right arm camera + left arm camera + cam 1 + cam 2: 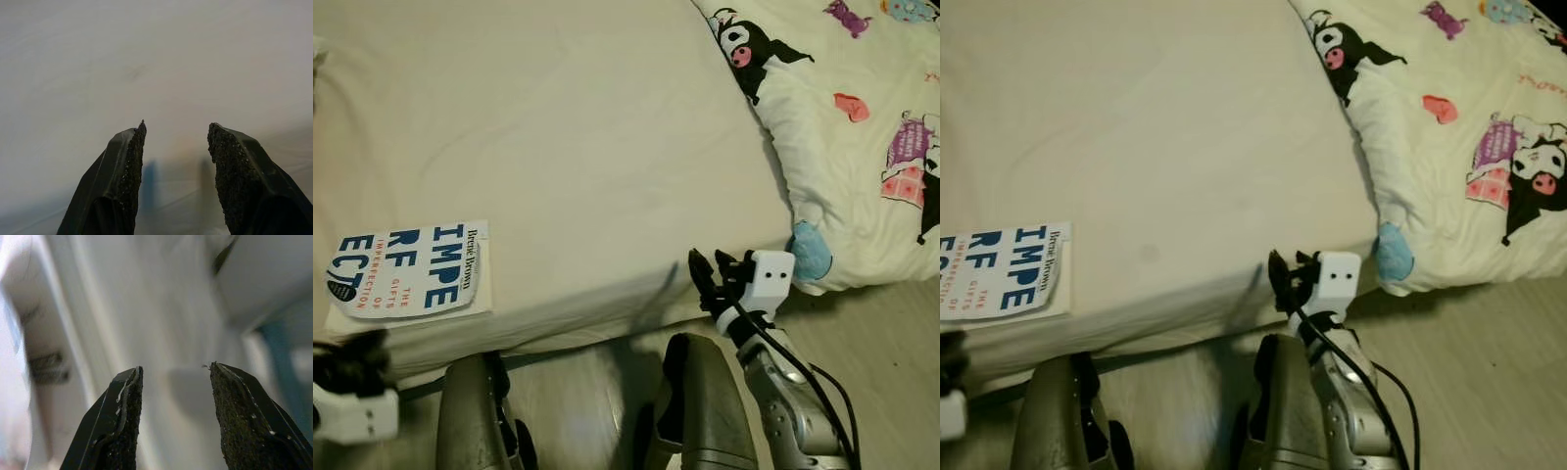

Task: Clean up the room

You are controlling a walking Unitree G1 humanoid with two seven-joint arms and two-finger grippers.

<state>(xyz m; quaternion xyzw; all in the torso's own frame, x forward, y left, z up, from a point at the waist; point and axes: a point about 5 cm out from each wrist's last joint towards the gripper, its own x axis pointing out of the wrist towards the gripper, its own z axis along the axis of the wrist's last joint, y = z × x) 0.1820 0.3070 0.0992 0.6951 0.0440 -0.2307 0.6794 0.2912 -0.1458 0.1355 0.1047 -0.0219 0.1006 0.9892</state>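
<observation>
A white book with large blue letters lies flat on the bed near its front left edge. My right gripper is raised at the bed's front edge, right of the book, and its fingers stand open with nothing between them, facing the cream sheet. My left gripper hangs low at the far left, below the book and the mattress edge. Its fingers are open and hold nothing.
A white duvet printed with cartoon characters covers the bed's right side and hangs over the edge. Pale wooden floor lies in front of the bed. My grey legs show at the bottom.
</observation>
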